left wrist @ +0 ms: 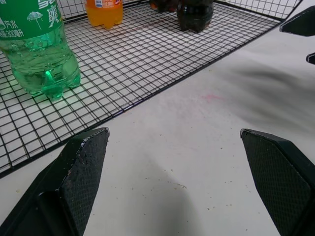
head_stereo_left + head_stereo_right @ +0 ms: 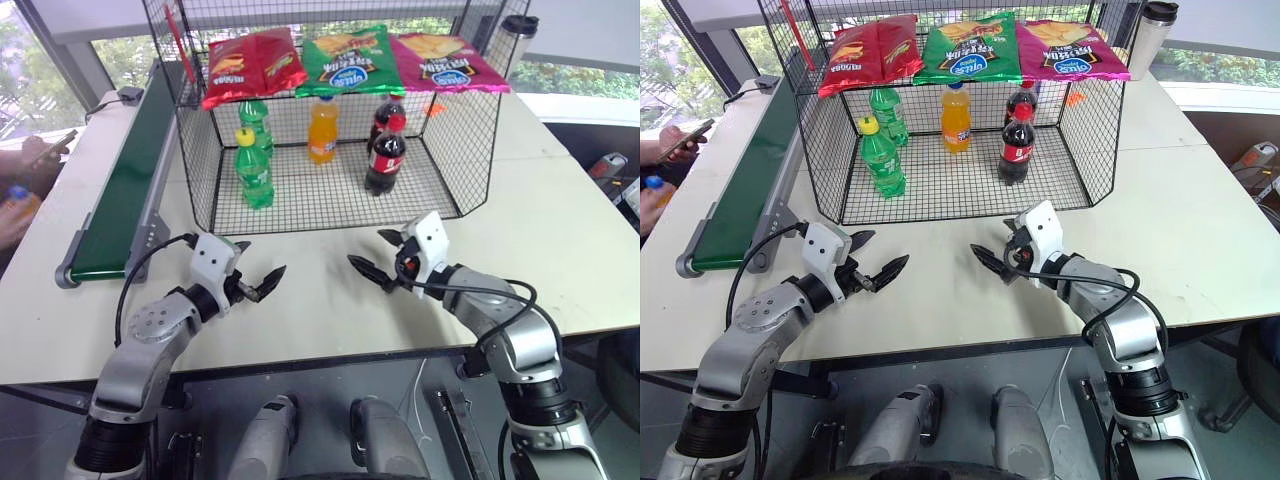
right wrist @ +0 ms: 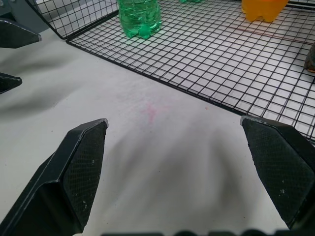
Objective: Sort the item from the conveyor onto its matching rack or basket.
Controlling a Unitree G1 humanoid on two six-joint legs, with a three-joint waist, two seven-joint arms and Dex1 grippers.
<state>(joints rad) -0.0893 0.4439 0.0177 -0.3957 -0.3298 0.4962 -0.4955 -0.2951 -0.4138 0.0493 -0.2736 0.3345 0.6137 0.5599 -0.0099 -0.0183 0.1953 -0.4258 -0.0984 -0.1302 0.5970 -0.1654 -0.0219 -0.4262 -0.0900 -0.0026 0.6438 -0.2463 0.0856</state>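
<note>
A white counter [image 2: 330, 300] is carrying everything. At twelve o'clock three crisp bags are hanging side by side: a red bag [image 2: 252, 64], a green bag [image 2: 347, 58] in the middle and a pink bag [image 2: 446, 62]. Below them two green soda bottles [image 2: 255, 168] are standing upright, one behind the other, toward eleven o'clock; an orange bottle with a blue cap [image 2: 321, 130] is standing at twelve, and two cola bottles [image 2: 386, 155] with red caps are standing close together toward one o'clock. A steel tumbler with a black lid [image 2: 515, 40] is standing at two o'clock. At nine o'clock a person's hand is holding a phone [image 2: 680, 142].
</note>
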